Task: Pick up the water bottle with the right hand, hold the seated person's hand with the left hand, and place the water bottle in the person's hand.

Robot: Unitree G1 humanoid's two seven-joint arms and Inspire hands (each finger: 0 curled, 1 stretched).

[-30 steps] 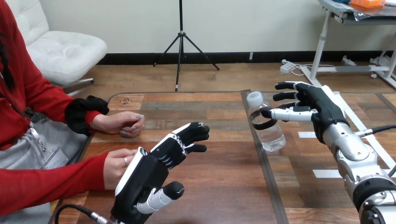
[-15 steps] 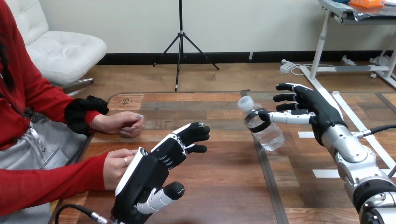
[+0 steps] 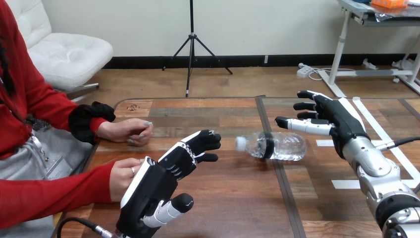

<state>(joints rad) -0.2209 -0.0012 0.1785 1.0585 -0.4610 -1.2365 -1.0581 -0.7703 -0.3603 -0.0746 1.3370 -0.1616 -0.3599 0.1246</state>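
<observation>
Bottle [image 3: 277, 146] lies on its side on the surface [image 3: 233, 198], close below the right hand's [image 3: 339, 121] thumb, cap pointing away from it. Right hand open, fingers spread, gripping nothing. Left hand [image 3: 153, 191] open beside the person's hand [image 3: 120, 178]. Best approach: lower palm over bottle's middle and wrap across it, since it may roll.
</observation>
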